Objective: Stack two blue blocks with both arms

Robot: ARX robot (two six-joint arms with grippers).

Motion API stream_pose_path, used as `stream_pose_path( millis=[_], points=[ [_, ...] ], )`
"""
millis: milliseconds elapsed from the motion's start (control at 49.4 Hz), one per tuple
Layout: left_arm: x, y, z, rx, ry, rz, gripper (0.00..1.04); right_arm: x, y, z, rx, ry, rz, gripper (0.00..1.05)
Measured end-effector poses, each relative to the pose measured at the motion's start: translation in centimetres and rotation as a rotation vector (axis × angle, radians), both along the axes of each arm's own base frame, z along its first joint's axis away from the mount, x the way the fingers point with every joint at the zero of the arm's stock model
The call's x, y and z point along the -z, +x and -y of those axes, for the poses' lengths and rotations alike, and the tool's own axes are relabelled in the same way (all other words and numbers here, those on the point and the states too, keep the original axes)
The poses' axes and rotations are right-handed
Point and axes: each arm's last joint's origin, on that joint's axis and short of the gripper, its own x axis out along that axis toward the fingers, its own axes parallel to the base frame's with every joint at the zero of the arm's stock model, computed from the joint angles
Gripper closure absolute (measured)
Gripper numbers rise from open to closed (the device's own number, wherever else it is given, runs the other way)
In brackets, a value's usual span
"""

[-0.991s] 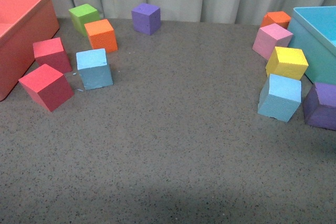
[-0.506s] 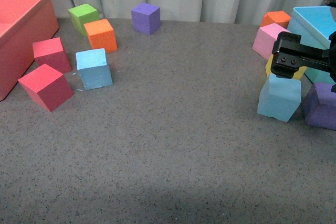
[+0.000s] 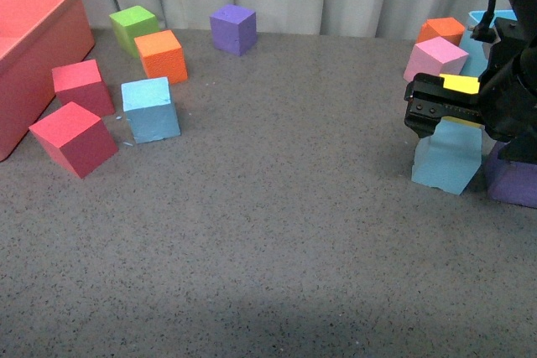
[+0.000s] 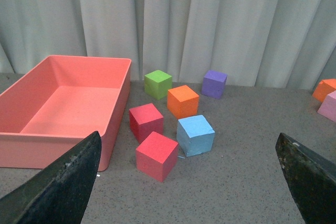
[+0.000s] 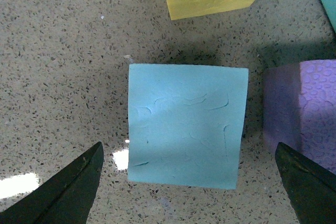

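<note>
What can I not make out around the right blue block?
Front view: the right arm hides most of the yellow cube and the turquoise bin.
Front view: the right purple cube is cut off by the picture edge.
Right wrist view: how high the right gripper is above the blue block cannot be told.

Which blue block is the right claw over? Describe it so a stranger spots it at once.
Start at the turquoise bin on the right. In the cluster of cubes before it, the blue block lies under the open right claw. It is the only sky-blue one there, with a yellow cube behind and a purple cube beside it.
</note>
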Motion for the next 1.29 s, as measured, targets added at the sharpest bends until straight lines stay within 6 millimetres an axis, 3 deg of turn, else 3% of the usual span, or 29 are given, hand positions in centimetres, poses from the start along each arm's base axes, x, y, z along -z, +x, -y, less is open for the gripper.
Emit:
stream_pose_path(
  millis=[384,728,809,1052,1173,1295],
  points=[
    [0.0,0.0,0.0,0.000,0.000,0.000,0.07,1.3,1.4,-0.3,0.024,-0.013,-0.041,0.10],
    [0.0,0.0,0.0,0.000,0.000,0.000,0.07,2.1,1.7,-0.3,0.032,-0.018,-0.089,0.54],
    [0.0,0.0,0.0,0.000,0.000,0.000,0.07,2.0,1.8,-0.4,0.025,-0.012,-0.081,0.61],
    [0.0,0.0,0.0,0.000,0.000,0.000,0.07,0.4,2.4,-3.3,-0.110,0.031,-0.004,0.66],
    [0.0,0.0,0.0,0.000,0.000,0.000,0.07,-0.9,3.1,-6.8,-0.215,0.050,0.033,0.67],
    [0.0,0.0,0.0,0.000,0.000,0.000,0.07,-0.8,3.7,-10.2,-0.295,0.061,0.031,0.67]
  ],
)
